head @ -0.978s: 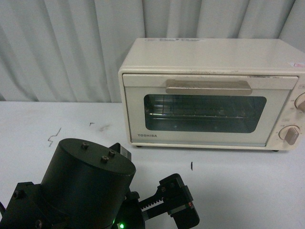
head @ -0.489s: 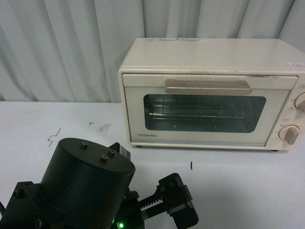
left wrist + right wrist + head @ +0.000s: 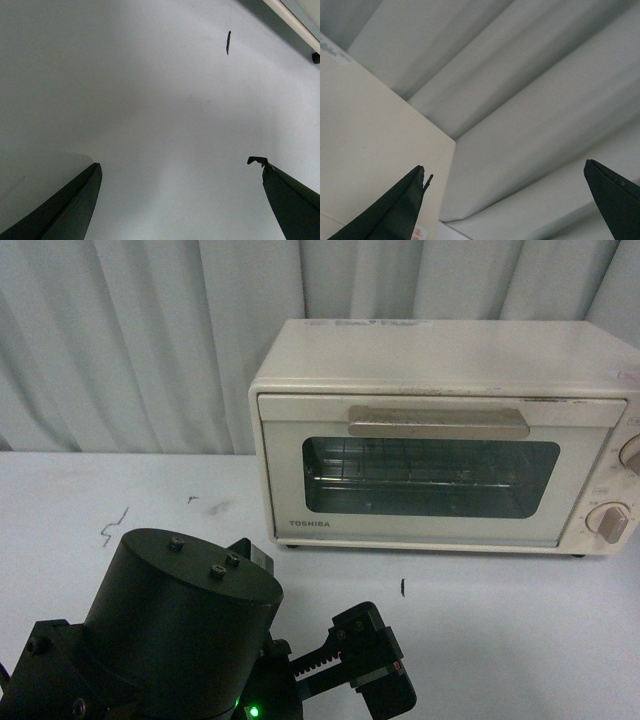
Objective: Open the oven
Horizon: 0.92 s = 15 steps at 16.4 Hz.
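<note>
The cream-white TOSHIBA oven [image 3: 440,360] stands on the white table against the curtain, right of centre. Its glass door [image 3: 430,477] is closed, with the beige bar handle [image 3: 437,423] along its top. Two beige knobs [image 3: 607,522] sit at its right edge. A wire rack shows through the glass. My left gripper [image 3: 177,162] is open and empty, low over the bare table in front of the oven; its arm fills the lower left of the front view [image 3: 180,640]. My right gripper [image 3: 503,165] is open and empty, beside the oven's top [image 3: 370,140], facing the curtain. It is out of the front view.
A grey pleated curtain [image 3: 130,340] hangs behind the table. Small dark marks lie on the tabletop [image 3: 402,587], one also in the left wrist view [image 3: 228,42]. The oven's bottom edge [image 3: 295,22] and one foot show in that view.
</note>
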### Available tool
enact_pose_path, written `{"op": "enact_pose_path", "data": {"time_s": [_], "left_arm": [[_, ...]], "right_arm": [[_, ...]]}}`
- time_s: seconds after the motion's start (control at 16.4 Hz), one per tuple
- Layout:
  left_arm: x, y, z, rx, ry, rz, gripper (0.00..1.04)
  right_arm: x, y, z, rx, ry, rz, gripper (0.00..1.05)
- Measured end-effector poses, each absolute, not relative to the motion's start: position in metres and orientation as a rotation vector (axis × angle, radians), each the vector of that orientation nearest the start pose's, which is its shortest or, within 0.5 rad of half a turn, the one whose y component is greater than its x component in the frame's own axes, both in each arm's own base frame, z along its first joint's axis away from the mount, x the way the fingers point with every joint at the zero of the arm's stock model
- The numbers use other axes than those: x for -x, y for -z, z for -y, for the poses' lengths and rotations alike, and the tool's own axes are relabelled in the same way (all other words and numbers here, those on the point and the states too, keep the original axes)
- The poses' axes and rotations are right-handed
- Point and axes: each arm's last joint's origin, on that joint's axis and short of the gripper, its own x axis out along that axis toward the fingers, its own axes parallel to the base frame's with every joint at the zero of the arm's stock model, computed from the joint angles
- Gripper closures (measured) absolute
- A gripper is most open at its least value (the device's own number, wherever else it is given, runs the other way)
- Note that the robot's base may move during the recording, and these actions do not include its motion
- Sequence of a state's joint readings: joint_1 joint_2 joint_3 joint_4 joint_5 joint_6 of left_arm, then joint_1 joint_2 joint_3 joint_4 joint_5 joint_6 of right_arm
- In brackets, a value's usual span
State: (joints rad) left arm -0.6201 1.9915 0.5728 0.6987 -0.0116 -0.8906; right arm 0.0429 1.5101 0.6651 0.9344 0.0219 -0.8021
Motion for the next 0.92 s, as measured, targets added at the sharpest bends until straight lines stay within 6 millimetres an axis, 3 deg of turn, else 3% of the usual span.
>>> {"op": "enact_pose_path", "data": {"time_s": [0.12,0.31,0.55,0.79,0.92], "left_arm": [[-0.242,-0.048,0.172,0.601,0.229,-0.89,0.07],[-0.242,-0.048,0.172,0.602,0.229,-0.889,0.07],[-0.242,-0.048,0.172,0.602,0.229,-0.889,0.07],[-0.242,-0.048,0.172,0.602,0.229,-0.89,0.07],[-0.242,-0.048,0.172,0.602,0.229,-0.89,0.07]], "right_arm": [[-0.329,-0.224,-0.026,0.865,-0.051,0.062,0.07],[-0.339,-0.224,-0.048,0.916,-0.153,0.06,0.33],[-0.335,-0.216,-0.078,0.997,-0.344,0.03,0.69],[-0.33,-0.205,-0.088,1.058,-0.483,-0.016,1.03],[-0.329,-0.202,-0.091,1.067,-0.52,-0.027,1.03]]}}
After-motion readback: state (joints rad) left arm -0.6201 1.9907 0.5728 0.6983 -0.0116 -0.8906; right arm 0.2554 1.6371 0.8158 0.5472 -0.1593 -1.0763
